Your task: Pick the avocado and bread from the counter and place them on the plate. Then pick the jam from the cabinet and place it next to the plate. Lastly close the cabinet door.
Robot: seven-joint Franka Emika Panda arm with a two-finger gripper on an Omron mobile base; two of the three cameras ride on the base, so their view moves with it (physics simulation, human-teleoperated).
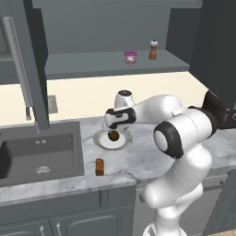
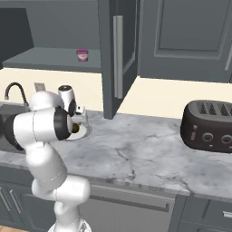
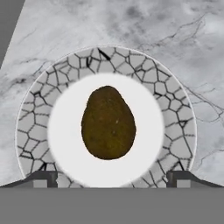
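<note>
Bread (image 1: 99,166) lying near desk (image 1: 138,156) front edge, at 7 o'clock from tool (image 1: 114,130), long axis front to back. Tool spread wide, empty, above avocado (image 3: 108,123) centred on plate (image 3: 180,131). Farther back, jam (image 1: 130,57) on cabinet shelf (image 1: 92,64).

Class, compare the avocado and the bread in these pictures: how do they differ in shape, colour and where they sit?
The avocado is egg-shaped and dark olive; the bread is a narrow, boxy, orange-brown piece. The avocado lies in the middle of the plate, under the open end effector; the bread sits on the counter, near the sink. Both are ungripped.
</note>
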